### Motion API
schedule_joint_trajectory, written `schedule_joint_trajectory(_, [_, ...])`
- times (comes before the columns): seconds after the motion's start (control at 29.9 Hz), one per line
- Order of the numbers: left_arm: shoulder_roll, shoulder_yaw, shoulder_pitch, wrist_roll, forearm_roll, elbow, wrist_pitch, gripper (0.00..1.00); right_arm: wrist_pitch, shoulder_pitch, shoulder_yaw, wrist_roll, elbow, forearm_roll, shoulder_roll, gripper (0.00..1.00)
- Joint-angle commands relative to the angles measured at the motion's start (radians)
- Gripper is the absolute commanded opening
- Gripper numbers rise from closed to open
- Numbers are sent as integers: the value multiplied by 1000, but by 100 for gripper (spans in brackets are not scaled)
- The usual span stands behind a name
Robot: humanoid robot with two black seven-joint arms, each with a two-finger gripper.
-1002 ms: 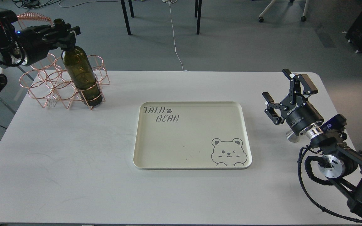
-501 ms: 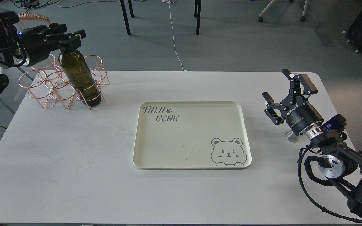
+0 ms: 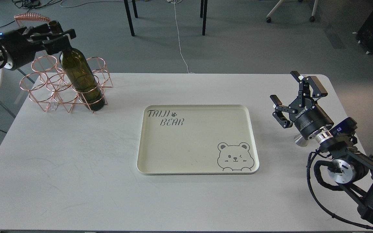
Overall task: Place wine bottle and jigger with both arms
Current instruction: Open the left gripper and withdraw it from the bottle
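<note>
Bottle (image 3: 80,81): you find it standing in the front right ring of the copper wire rack (image 3: 45,84) at the far left corner of the surface (image 3: 76,168), tilted with its neck leaning left and away from you.

Left end effector (image 3: 55,34): it sits at the bottle's neck, just under the mouth. Its dark fingers overlap the neck, but you cannot tell whether they clamp it or merely flank it.

Right end effector (image 3: 295,97): it hangs over the right side of the surface, well apart from the bottle, fingers spread wide with nothing between them.

Jigger (image 3: 299,141): you see only a small shiny steel cone peeking out beneath the right wrist, on the surface near the right edge; most of it is hidden by the arm.

Tray (image 3: 199,170): cream, rectangular, at the centre of the surface, between rack and right arm. It is printed with "TAIJI BEAR" and a winking bear.
</note>
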Motion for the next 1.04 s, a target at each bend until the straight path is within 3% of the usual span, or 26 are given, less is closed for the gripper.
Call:
schedule_joint_trajectory(0.0, [80,-10,52,0,-151,-131,-47,98,0,0,0,0,0,0,1,99])
schedule_joint_trajectory(0.17, [109,-30,117,0,-366,-198,-61,98,-9,0,5,0,0,0,5,99])
schedule_joint_trajectory(0.3, [74,-99,262,0,-669,-295,-58,98,-29,-2,30,0,-2,0,29,99])
schedule_joint_trajectory(0.53, [-202,-405,566,0,-825,-350,-50,98,-31,-2,39,0,-6,2,72,99])
schedule_joint_trajectory(0.74, [-366,-491,627,0,-859,-344,-61,98,-29,-6,45,0,-34,3,107,99])
schedule_joint_trajectory(0.9, [-458,-542,675,87,-919,-340,-62,98,-31,-17,53,0,-36,6,123,99])
schedule_joint_trajectory(1.0, [-481,-559,694,107,-919,-338,-62,98,-29,-17,66,0,-36,6,123,99])
